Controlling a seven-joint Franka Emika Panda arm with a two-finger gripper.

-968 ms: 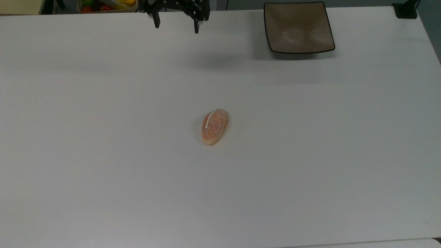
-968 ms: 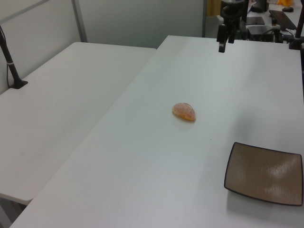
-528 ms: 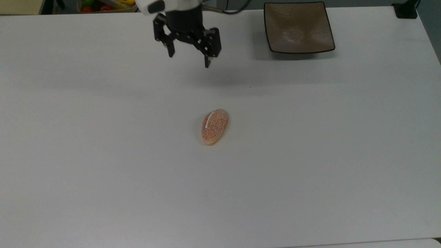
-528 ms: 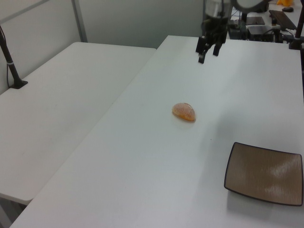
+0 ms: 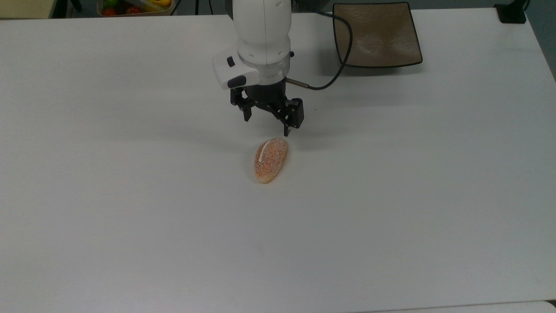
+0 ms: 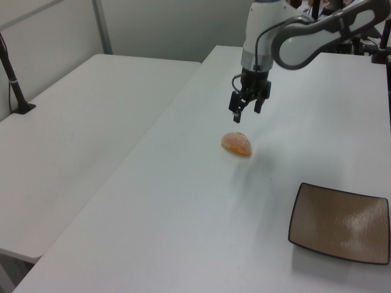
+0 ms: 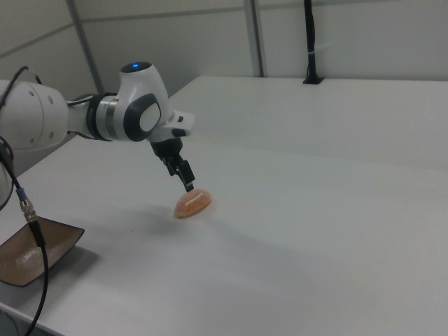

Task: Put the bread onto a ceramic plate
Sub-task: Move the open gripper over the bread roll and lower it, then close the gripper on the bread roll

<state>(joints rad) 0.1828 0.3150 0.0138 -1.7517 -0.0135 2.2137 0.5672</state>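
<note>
The black two-finger end effector (image 5: 267, 125), fingers spread and empty, hangs just above the small oval orange-tan speckled bread (image 5: 270, 160) lying on the white surface (image 5: 130, 195), well apart from the square glossy brown ceramic plate (image 5: 375, 34).

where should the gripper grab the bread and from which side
Probably from straight above, across the middle of the bread, one finger on each long flank. It lies flat on the white table, an elongated oval running near-vertical in the top view, so the short width fits the open gripper best. The gripper hovers just beyond the bread's upper end in that view. The ceramic plate sits well clear.
</note>
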